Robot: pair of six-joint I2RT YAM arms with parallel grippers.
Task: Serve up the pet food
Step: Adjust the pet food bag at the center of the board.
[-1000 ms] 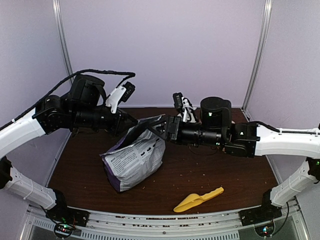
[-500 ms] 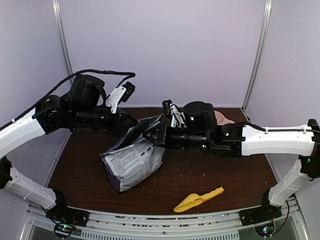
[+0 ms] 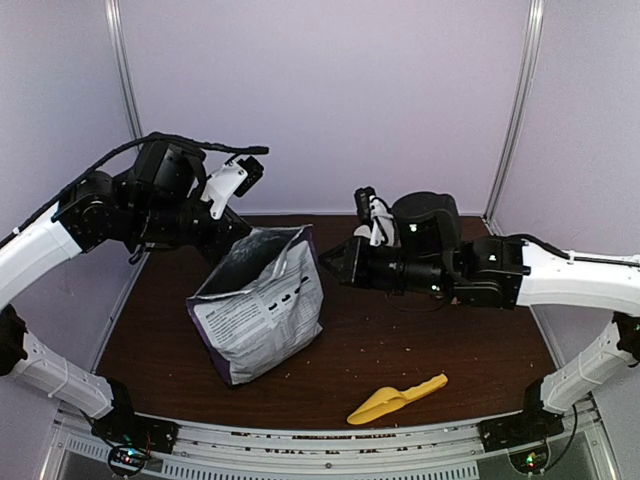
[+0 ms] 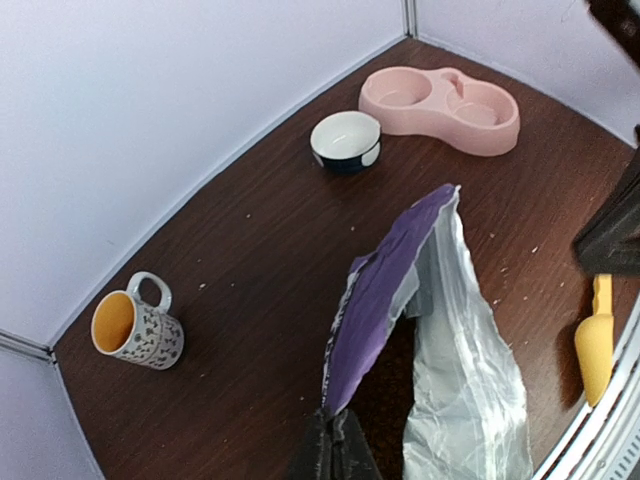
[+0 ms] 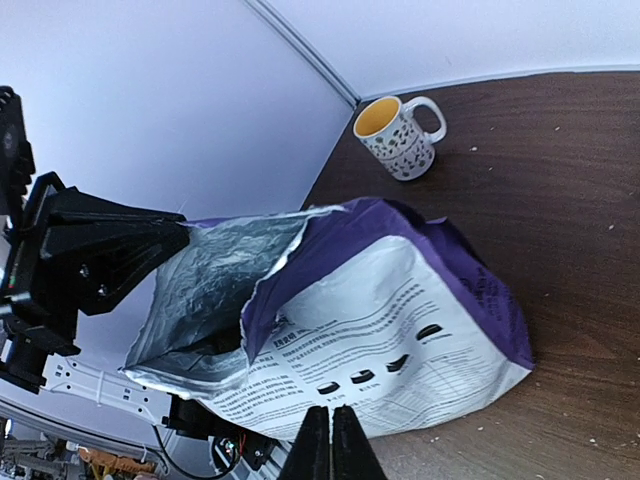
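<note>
The purple and white pet food bag point(image 3: 262, 310) stands upright on the table with its top open. My left gripper point(image 3: 233, 237) is shut on the bag's top rim and holds it up; in the left wrist view point(image 4: 335, 450) it pinches the purple edge point(image 4: 385, 290). The silver lining point(image 4: 460, 360) shows, but the inside is dark and no kibble can be made out. My right gripper point(image 3: 335, 262) is shut and empty, just right of the bag and apart from it. In the right wrist view point(image 5: 332, 445) it is in front of the bag's printed side point(image 5: 400, 320).
A yellow scoop point(image 3: 397, 400) lies near the front edge, right of the bag. A pink double bowl point(image 4: 440, 100), a small white and dark bowl point(image 4: 346, 140) and a patterned mug point(image 4: 135, 325) stand toward the back. Crumbs dot the table point(image 3: 400, 340).
My left gripper has lifted the bag's rim, so the bag's mouth is now wider open. My right gripper has drawn back to the right, away from the bag's opening.
</note>
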